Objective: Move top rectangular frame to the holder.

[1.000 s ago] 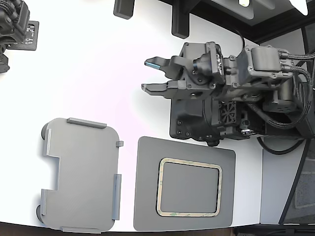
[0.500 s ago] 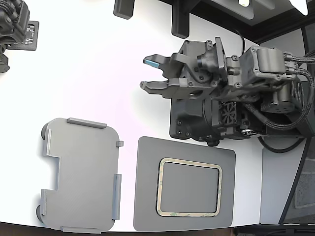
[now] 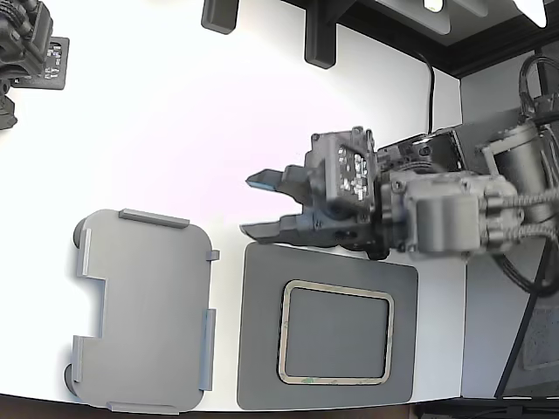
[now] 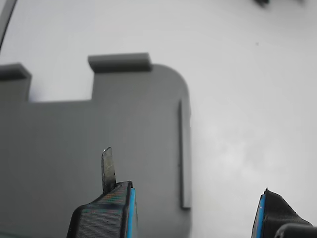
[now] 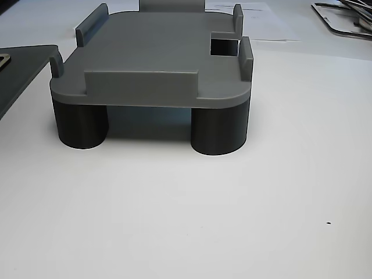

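Observation:
The top rectangular frame, a thin tan ring with dark specks, lies flat on a dark grey mat near the table's front edge in the exterior view. Left of the mat in that view sits the holder, a light grey tray with raised tabs and a side notch. My gripper hovers open and empty just above the mat's far left corner, fingers pointing toward the exterior view's left. In the wrist view the gripper looks onto the holder. The other view shows the holder on round feet.
Black blocks stand at the table's far side, and another black device occupies the exterior view's top left corner. The white table's front edge runs just below the mat and holder. The mat's edge shows beside the holder in the other view.
The arm has swung down the exterior view toward the mat, carrying the gripper from mid-table to the mat's far edge. The gripper stays open. Frame and holder have not moved.

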Tool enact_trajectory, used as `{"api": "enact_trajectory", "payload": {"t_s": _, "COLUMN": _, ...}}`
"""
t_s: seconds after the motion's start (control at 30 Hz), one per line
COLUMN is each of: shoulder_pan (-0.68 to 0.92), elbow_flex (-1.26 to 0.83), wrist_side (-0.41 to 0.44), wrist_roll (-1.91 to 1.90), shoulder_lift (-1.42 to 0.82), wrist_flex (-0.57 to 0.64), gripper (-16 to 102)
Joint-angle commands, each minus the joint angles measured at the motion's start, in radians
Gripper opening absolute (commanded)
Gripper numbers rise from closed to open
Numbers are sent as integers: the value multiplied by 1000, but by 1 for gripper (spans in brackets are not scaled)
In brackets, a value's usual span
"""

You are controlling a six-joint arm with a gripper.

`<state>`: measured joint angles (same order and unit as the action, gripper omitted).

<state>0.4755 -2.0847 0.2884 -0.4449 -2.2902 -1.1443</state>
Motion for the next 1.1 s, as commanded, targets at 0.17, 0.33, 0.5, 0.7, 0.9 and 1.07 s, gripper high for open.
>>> {"api": "enact_trajectory", "payload": {"t_s": 0.17, "shoulder_pan": 262, "elbow_flex": 377, "wrist_side": 20, "wrist_roll": -344, "shoulder_lift": 354, "wrist_flex": -391, "gripper": 84}}
{"api": "enact_trajectory", "payload": {"t_s": 0.33, "shoulder_pan": 419, "elbow_flex": 399, "wrist_side": -31, "wrist_roll": -565, "shoulder_lift": 419, "wrist_flex": -431, "gripper": 63}}
{"api": "enact_trajectory", "payload": {"t_s": 0.5, "shoulder_pan": 505, "elbow_flex": 330, "wrist_side": -72, "wrist_roll": -663, "shoulder_lift": 402, "wrist_flex": -423, "gripper": 99}}
{"api": "enact_trajectory", "payload": {"t_s": 0.7, "shoulder_pan": 589, "elbow_flex": 247, "wrist_side": -60, "wrist_roll": -750, "shoulder_lift": 347, "wrist_flex": -411, "gripper": 100}}
{"api": "enact_trajectory", "payload": {"t_s": 0.9, "shoulder_pan": 666, "elbow_flex": 104, "wrist_side": -84, "wrist_roll": -816, "shoulder_lift": 291, "wrist_flex": -344, "gripper": 100}}
{"api": "enact_trajectory", "payload": {"t_s": 1.07, "shoulder_pan": 707, "elbow_flex": -17, "wrist_side": -127, "wrist_roll": -851, "shoulder_lift": 232, "wrist_flex": -311, "gripper": 100}}
